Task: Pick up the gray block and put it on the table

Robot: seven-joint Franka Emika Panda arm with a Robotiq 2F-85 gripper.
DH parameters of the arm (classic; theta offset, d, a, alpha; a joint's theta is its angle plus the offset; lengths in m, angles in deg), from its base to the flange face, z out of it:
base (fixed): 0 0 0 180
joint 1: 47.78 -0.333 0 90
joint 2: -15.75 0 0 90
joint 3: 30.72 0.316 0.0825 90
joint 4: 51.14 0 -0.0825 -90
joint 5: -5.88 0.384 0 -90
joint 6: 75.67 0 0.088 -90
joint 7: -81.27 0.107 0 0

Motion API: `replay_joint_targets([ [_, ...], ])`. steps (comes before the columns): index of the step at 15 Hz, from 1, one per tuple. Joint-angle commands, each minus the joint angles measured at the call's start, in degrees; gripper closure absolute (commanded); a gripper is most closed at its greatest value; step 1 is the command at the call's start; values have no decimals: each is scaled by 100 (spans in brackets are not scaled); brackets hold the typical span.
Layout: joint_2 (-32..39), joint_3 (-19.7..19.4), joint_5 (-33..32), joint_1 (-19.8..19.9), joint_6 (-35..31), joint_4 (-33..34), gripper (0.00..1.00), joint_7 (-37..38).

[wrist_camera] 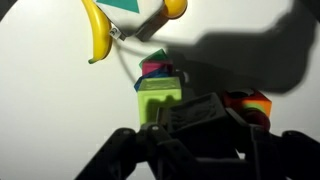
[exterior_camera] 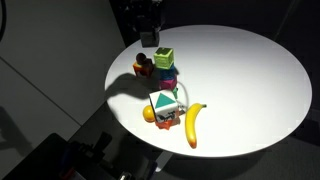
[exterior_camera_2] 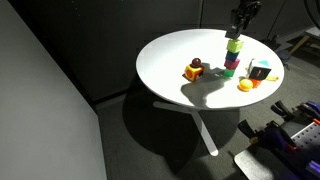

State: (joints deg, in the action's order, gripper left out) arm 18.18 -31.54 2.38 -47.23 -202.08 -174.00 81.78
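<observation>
On the round white bench, a banana lies nearest, beside a white block with a green triangle. Behind them, a lime-green cube tops a small stack. Just above and beyond it, the claw pinches the gray block, clear of the bench.

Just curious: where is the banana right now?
In an exterior view the banana lies beside the white block, by the near edge of the table.
</observation>
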Motion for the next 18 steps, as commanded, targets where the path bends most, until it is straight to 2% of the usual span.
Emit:
replay_joint_targets([
  [1, -138, 75, -152, -78, 82, -131, 66, 15],
  [8, -15, 222, -648, -243, 223, -240, 66, 176],
  [17, 123, 339, -521, -340, 255, -339, 66, 30],
  [18, 132, 344, -521, -343, 257, -340, 41, 29],
])
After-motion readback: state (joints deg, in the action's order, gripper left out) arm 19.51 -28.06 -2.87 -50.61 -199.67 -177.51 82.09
